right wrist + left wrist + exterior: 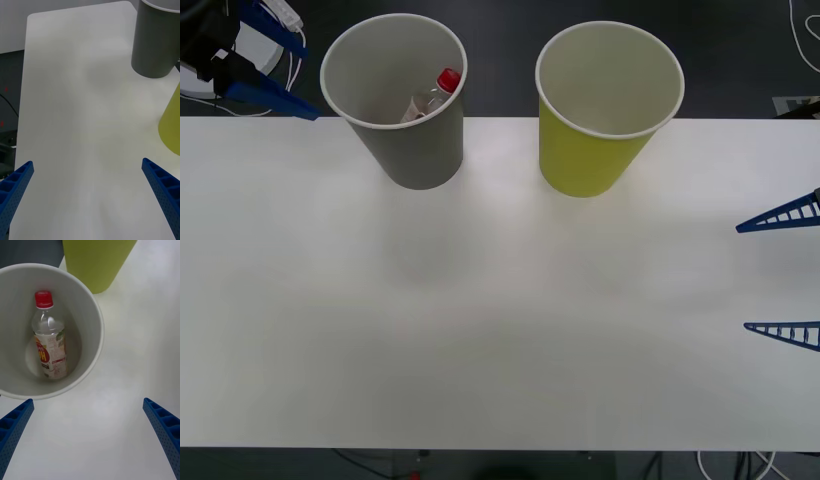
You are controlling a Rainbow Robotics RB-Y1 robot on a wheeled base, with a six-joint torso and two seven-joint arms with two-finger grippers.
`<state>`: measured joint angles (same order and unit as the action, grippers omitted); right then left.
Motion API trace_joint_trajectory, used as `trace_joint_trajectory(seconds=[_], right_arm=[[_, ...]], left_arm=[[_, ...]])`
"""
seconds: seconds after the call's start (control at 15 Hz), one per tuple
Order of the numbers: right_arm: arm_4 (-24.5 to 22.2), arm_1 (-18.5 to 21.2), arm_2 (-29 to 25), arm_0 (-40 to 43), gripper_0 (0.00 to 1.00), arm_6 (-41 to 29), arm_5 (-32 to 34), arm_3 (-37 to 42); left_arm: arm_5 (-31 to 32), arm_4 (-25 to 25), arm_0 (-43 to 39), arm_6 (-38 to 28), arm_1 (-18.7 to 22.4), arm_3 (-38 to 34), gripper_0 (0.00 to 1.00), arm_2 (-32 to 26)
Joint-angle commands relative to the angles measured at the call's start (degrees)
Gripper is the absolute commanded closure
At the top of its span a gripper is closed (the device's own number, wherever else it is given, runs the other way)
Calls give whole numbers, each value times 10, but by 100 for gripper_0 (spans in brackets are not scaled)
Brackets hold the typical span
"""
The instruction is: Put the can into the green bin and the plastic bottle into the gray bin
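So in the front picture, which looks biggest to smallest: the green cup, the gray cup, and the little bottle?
1. The green bin and the gray bin look alike in size, so it's a tie.
2. The plastic bottle, leaning inside the gray bin, is far smaller.

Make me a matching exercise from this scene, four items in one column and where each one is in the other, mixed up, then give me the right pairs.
Column one:
1. plastic bottle
2. green bin
3. left gripper
4. right gripper

Column two:
A. open over the table's right edge
B. inside the gray bin
C. open, at the far left corner beside the gray bin
D. upright on the table, to the right of the gray bin

Pairs: 1-B, 2-D, 3-C, 4-A
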<state>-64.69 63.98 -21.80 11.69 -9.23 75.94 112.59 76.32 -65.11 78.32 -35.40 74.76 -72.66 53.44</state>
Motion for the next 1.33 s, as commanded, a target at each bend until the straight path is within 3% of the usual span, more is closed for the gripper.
trace_joint_trajectory(seconds=[0.07,0.53,0.93,1.13,1.33], right_arm=[[0,0,0,0,0,0,0,0],[0,0,0,0,0,0,0,0],[0,0,0,0,0,0,0,0],[0,0,0,0,0,0,0,0],[0,0,0,0,0,0,0,0]], left_arm=[[-1,19,-27,57,24,-10,0,0],[-80,111,-126,133,96,-100,0,-1],[-147,220,-229,251,90,-104,0,-14],[-152,216,-328,270,66,-111,0,-110],[-166,147,-454,264,29,-159,0,-245]])
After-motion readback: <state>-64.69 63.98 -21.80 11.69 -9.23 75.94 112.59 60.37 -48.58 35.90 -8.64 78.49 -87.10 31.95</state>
